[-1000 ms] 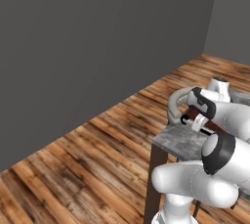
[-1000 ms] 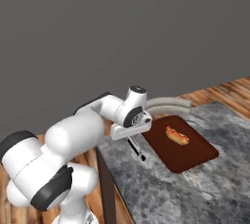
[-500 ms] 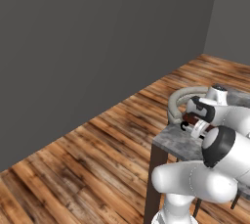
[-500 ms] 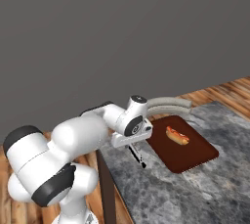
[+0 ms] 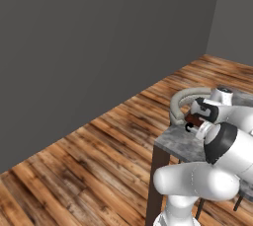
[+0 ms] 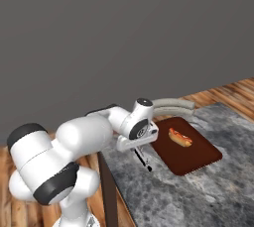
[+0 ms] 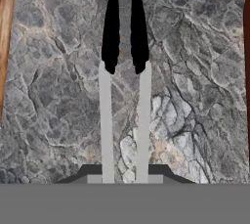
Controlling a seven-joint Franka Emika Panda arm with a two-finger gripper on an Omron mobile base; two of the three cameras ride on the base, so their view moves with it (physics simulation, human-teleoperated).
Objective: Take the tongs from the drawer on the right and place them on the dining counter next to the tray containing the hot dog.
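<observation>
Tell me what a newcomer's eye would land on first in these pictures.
The big white arm bent low over the grey marbled dining counter, its claw at the tongs near the counter's edge. Beside them lies a dark brown tray with the hot dog on it.

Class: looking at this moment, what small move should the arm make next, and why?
Probably lower slightly and open the tool: it holds the slim dark tongs flat just over the grey marbled stone counter, right beside the dark brown tray with the small reddish hot dog.
</observation>
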